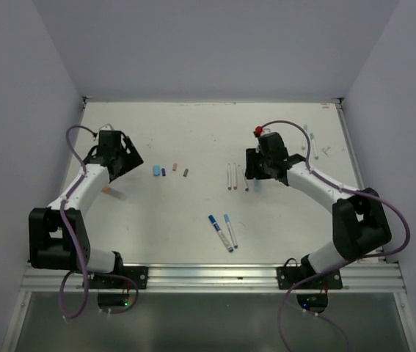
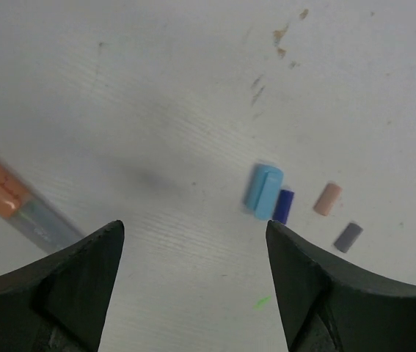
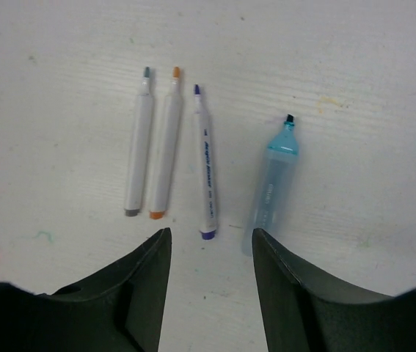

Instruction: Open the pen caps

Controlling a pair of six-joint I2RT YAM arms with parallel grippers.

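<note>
Both grippers are unloaded as you see them: left gripper [image 2: 193,229] has its jaws wide apart with nothing between, over the left half of the tabletop [image 1: 193,125]; right gripper [image 3: 210,236] is likewise spread and holds nothing, over the right half. Four loose caps lie on their sides in a short row left of centre, just right of the left gripper: light blue cap [image 2: 264,192] touching dark blue cap [image 2: 284,206], then orange cap [image 2: 327,199] and grey cap [image 2: 348,237] set apart. Right of centre four uncapped pens lie side by side, long axes running near edge to far edge, bare tips away from the right fingers: grey-tipped pen [image 3: 139,154], orange-tipped pen [image 3: 165,154], purple-tipped pen [image 3: 205,165], light blue highlighter [image 3: 274,183]. Toward the near edge, centre, dark blue-ended pen [image 1: 220,232] and light blue-ended pen [image 1: 230,230] lie parallel, slanting far-left to near-right, coloured ends farthest. An orange highlighter [image 2: 9,198] lies beneath the left arm, blurred
</note>
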